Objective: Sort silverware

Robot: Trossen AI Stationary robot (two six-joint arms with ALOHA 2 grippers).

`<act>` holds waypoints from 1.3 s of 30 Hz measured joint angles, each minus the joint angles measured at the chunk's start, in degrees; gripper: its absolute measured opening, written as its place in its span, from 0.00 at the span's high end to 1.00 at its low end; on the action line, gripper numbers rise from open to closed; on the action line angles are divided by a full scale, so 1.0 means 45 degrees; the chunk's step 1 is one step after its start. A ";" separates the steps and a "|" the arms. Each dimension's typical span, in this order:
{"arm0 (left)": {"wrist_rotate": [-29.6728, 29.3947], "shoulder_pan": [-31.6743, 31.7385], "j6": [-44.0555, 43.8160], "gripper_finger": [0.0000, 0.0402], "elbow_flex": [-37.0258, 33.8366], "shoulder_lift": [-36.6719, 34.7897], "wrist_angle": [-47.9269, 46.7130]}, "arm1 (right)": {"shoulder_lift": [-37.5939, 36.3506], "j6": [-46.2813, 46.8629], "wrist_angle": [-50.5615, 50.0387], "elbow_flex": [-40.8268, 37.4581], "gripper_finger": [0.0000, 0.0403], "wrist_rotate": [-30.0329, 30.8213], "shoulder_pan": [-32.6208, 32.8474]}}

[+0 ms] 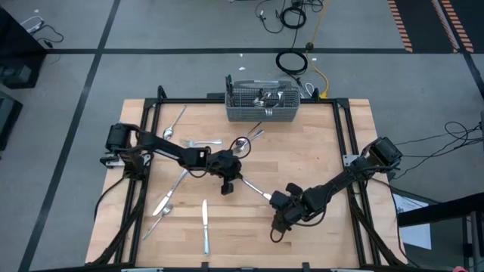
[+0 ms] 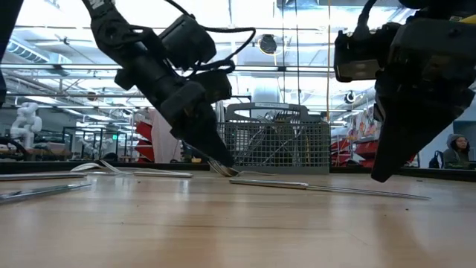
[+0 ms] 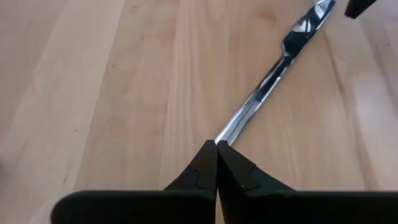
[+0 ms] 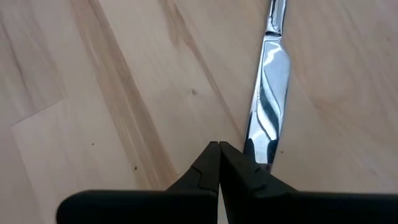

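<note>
The wooden table point(image 1: 318, 151) fills the centre of your high view, with a dark frame along its edges. The left arm point(image 1: 162, 147) enters from nine o'clock and reaches to the table's middle; the right arm point(image 1: 340, 181) enters from three o'clock and reaches toward five o'clock of the middle.

At twelve o'clock on the table stands the grey wire-mesh basket point(image 1: 262, 108), with several pieces of silverware inside it; which compartments they occupy cannot be told.

The left gripper point(image 1: 229, 183) sits at the table's centre. In your left wrist view its fingers point(image 3: 199, 174) are pressed together, tips meeting on the handle end of a table knife point(image 3: 267, 87). In the low view the tips are down at the tabletop on that knife point(image 2: 327, 187). The knife is not lifted clear of the wood.

The right gripper point(image 1: 277, 233) hangs near five o'clock. Your right wrist view shows its fingers point(image 4: 202, 171) fully closed and holding nothing, just beside the blade tip of the same knife point(image 4: 268, 93); whether they touch it cannot be told.

Loose silverware lies over the table's left half: a knife point(image 1: 204, 225) at six o'clock, a knife and another piece point(image 1: 162, 205) at seven o'clock, a spoon point(image 1: 240, 145) just above centre, a fork point(image 1: 175, 121) at eleven o'clock.
</note>
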 joint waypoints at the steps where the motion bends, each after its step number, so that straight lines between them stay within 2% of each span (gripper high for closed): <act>1: 0.0000 0.0000 0.0003 0.99 0.0000 0.0046 0.0083 | 0.0000 -0.0005 0.0004 0.0000 1.00 0.0000 0.0021; 13: 0.0143 -0.0049 -0.0209 0.99 -0.0003 0.0801 0.0871 | 0.0000 0.0034 -0.0005 0.0010 1.00 0.0059 0.0064; 21: 0.0090 -0.0160 -0.0654 1.00 0.0068 0.1597 0.1177 | -0.0573 0.0104 -0.0149 0.0015 1.00 0.1940 0.0142; 30: 0.0095 -0.0155 -0.1370 1.00 0.0083 0.2083 0.1383 | -0.1769 0.4090 -0.3493 0.0024 0.99 0.3906 0.0868; 34: 0.0092 -0.0160 -0.1389 1.00 0.0068 0.2088 0.1406 | -0.1812 0.3012 -0.3557 0.0024 0.89 0.3779 0.1235; 39: 0.0097 -0.0160 -0.1360 1.00 0.0053 0.2088 0.1425 | -0.1633 0.1549 -0.3882 0.0024 0.67 0.3708 0.1239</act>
